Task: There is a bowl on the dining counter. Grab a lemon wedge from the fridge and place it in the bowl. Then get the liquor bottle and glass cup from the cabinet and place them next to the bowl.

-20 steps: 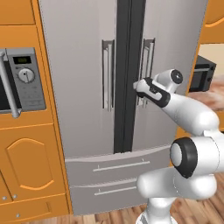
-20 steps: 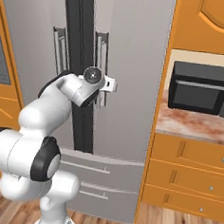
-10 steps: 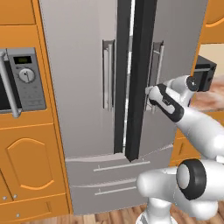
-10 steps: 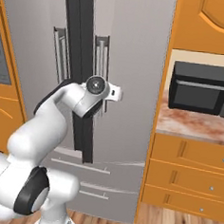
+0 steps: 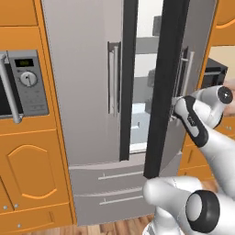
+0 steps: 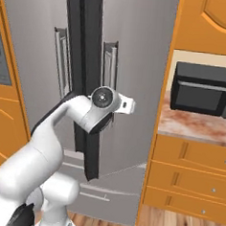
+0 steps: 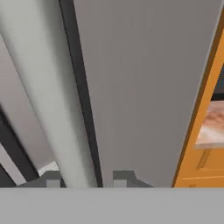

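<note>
Lemon wedge can't be made out yet; it should lie somewhere inside the fridge (image 5: 87, 92). The claw (image 7: 85, 178) straddles the right door handle (image 7: 43, 96), fingertips either side, grip looking slack. Best to swing that door (image 5: 167, 87) wider before reaching in.

A black microwave (image 6: 202, 89) sits on a marble surface (image 6: 195, 126) between orange cabinets (image 6: 186, 180). A built-in oven (image 5: 20, 85) sits left, above wood floor (image 6: 173, 225).
</note>
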{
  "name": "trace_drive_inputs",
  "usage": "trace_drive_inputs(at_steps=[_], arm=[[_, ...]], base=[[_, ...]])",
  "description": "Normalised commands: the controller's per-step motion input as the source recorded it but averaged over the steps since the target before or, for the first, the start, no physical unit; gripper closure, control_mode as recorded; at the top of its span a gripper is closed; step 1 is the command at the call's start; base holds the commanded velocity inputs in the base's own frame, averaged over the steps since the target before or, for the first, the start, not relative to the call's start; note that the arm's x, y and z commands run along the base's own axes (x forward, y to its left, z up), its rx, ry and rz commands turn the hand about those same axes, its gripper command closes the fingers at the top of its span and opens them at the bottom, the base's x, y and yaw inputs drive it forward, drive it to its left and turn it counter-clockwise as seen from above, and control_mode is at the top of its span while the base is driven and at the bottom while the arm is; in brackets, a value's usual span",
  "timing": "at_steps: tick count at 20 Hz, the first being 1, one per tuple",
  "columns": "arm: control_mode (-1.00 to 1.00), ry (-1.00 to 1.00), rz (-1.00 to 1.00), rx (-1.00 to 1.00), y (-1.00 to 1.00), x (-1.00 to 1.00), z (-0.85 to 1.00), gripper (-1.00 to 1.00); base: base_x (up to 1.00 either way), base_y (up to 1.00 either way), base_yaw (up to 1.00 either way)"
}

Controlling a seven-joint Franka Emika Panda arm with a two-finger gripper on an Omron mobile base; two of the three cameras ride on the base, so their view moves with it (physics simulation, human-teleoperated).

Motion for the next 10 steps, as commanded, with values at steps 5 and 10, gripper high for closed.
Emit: trace_drive_inputs(at_steps=[5, 10], arm=[[-1.0, 0.0, -0.06, -0.06, -0.34, -0.8, 0.05, -1.0], [-1.0, 0.0, 0.0, -0.17, 0.26, -1.0, 0.01, -1.0]], base=[[0.0, 0.0, 0.0], [0.0, 0.0, 0.0]])
